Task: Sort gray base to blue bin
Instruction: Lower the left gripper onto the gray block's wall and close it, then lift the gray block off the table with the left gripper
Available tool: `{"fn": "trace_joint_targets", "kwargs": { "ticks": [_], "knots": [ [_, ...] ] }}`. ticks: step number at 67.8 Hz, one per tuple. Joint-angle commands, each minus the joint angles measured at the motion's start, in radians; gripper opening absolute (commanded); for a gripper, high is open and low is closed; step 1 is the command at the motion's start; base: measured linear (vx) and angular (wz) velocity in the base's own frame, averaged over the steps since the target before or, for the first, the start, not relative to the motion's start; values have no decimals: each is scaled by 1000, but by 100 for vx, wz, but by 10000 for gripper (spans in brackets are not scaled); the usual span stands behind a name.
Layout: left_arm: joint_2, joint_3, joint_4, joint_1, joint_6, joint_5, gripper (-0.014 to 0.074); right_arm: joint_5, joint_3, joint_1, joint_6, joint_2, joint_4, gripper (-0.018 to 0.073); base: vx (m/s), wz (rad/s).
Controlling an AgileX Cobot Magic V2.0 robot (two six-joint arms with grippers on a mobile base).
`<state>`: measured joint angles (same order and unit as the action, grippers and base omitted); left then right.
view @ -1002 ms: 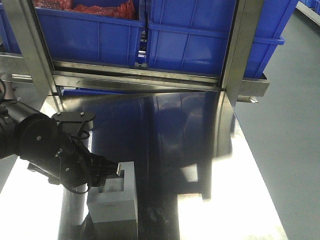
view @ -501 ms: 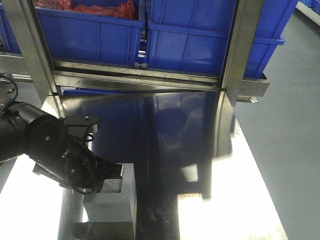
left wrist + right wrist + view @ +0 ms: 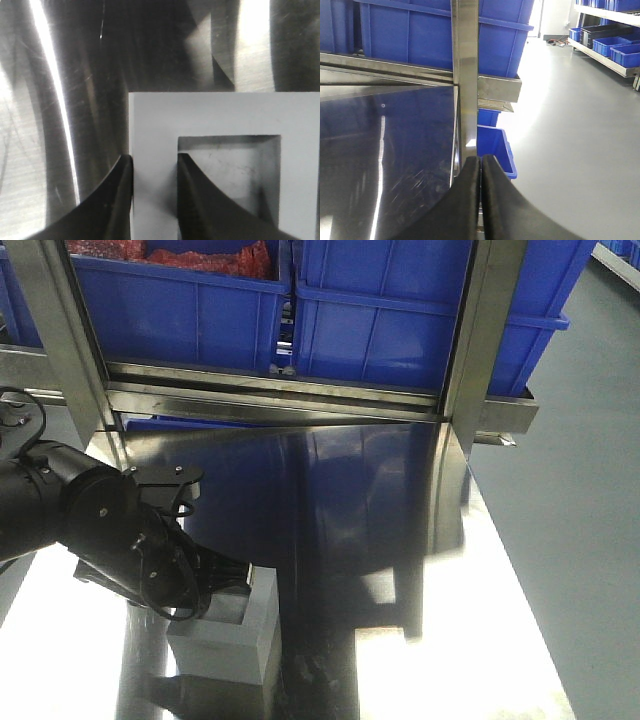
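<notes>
Left wrist-mounted view tells it: the left tool [image 3: 154, 167] is clamped on one wall of the gray base [image 3: 225, 115], one finger outside, the other down in the recess, the block's bulk spreading toward 3 o'clock. That's the pick-up with the grip made, I'd say, block at 7 o'clock on the worktop [image 3: 400, 540]; next calls for a straight lift and a carry to the blue bin [image 3: 400, 340], clearing its rim. The right tool [image 3: 481, 172] is pressed shut, empty.
</notes>
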<state>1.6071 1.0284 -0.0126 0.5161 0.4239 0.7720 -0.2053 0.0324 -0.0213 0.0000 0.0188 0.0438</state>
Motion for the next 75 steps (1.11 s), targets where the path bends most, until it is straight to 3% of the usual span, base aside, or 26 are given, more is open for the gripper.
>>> {"fn": "trace_joint_targets", "kwargs": {
  "ticks": [1,14,36,59,75],
  "knots": [
    [-52,3,6,7,2,-56,-3,80,4,-5,-12,8,9,-5,0,0],
    [-184,3,1,10,2,-135,-8,81,4,-5,-12,8,9,-5,0,0],
    [-428,-39,92,86,4,-227,-8,80,4,-5,-12,8,9,-5,0,0],
    [-824,-418,126,85,1,-558,-8,80,4,-5,-12,8,9,-5,0,0],
    [-1146,-648,149,85,0,-655,-8,78,4,-5,-12,8,9,-5,0,0]
  ]
}}
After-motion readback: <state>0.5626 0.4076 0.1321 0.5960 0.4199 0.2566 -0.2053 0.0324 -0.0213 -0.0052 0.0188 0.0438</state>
